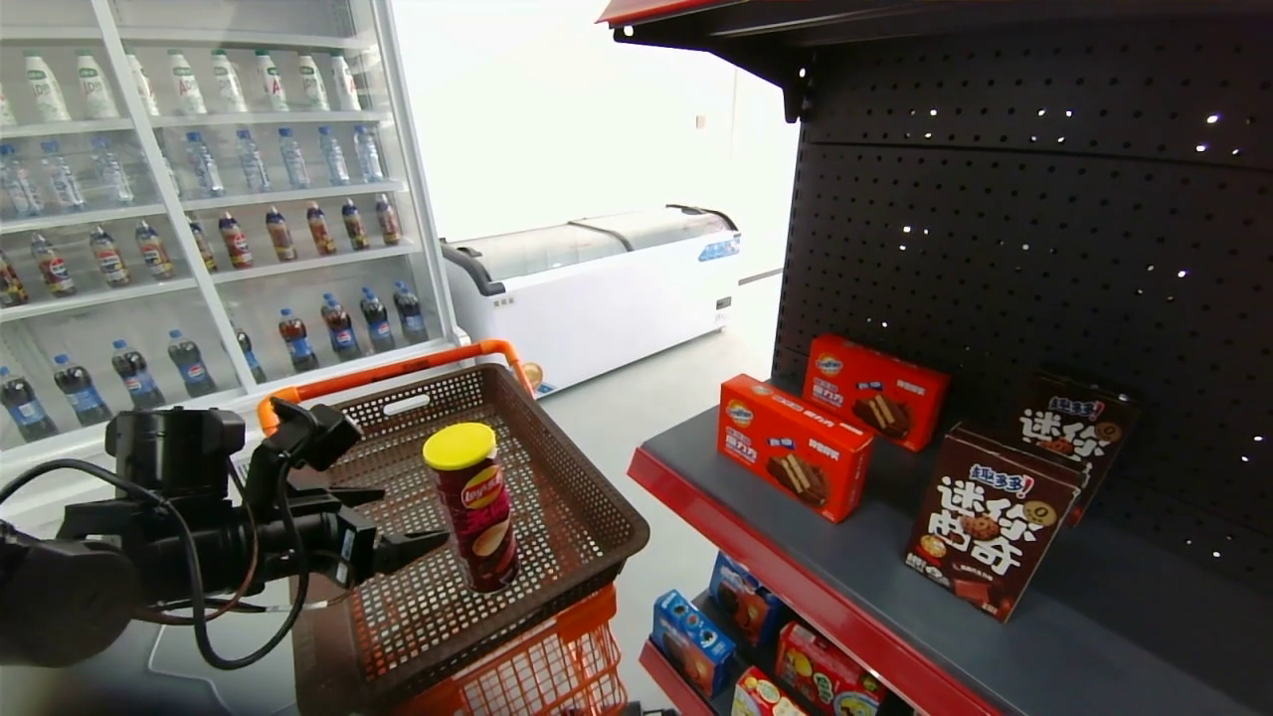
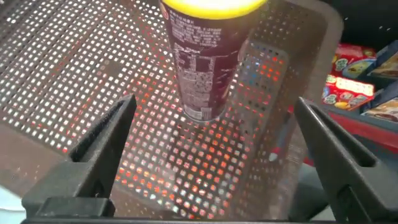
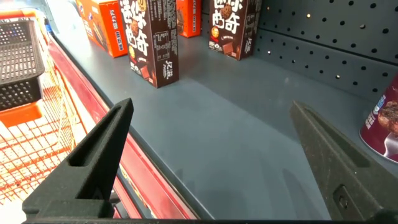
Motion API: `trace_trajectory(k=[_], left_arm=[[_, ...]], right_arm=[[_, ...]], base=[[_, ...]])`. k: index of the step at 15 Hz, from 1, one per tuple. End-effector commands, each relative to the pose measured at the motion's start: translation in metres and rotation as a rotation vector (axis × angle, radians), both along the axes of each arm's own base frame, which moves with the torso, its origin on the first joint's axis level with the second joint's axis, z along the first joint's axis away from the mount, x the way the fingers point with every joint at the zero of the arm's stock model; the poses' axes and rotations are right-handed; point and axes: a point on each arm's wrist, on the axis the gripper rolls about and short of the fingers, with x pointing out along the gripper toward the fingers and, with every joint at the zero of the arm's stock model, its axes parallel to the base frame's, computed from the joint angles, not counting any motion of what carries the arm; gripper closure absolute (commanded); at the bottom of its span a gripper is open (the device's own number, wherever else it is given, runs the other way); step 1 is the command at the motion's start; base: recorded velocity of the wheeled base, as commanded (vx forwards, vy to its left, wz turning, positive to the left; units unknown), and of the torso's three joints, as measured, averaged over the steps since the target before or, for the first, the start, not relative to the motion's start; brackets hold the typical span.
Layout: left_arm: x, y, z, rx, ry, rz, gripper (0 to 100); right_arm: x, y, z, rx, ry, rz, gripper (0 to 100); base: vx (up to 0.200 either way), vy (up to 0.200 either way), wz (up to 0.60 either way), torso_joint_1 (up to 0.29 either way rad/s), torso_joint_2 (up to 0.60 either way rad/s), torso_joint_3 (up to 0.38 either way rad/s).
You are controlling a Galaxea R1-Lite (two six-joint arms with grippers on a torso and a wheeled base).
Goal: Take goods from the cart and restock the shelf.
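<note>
Maroon cardboard crisp tube with the yellow plastic lid (image 1: 472, 507) stands upright in the brown perforated plastic basket (image 1: 587, 477) on top of the orange wire cart (image 1: 542, 666), and nothing has hold of it yet. Left gripper (image 1: 410, 519) sits level with the tube and just short of it, fingers spread wide and empty, the tube lined up in the gap ahead. Right gripper (image 3: 211, 107) hangs over the dark grey shelf board with the red front edge (image 1: 895, 557), also spread wide, carrying nothing. So by my reading the pick is not made, and lifting, carrying and placing are all to come. There's bare board waiting beside the two orange biscuit boxes (image 1: 794, 459) and the two dark brown biscuit boxes (image 1: 990, 532). As for print: big pale characters on the brown boxes, a round logo on the tube's front, and a block of fine text on its back, too small to make out
</note>
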Motion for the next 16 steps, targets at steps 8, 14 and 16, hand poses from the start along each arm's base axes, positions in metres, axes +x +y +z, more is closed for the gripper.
trace_trajectory(k=[8,14,16], left_arm=[[0.064,-0.018,-0.045,0.022,-0.074,-0.073,0],[0.078,-0.032,-0.054,0.024,-0.095,-0.109,0],[0.078,-0.033,-0.054,0.028,-0.104,-0.117,0]], right_arm=[[0.0,0.0,0.0,0.0,0.0,0.001,0],[0.0,0.0,0.0,0.0,0.0,0.001,0],[0.0,0.0,0.0,0.0,0.0,0.001,0]], base=[[0.0,0.0,0.0,0.0,0.0,0.0],[0.0,0.0,0.0,0.0,0.0,0.0],[0.0,0.0,0.0,0.0,0.0,0.0]])
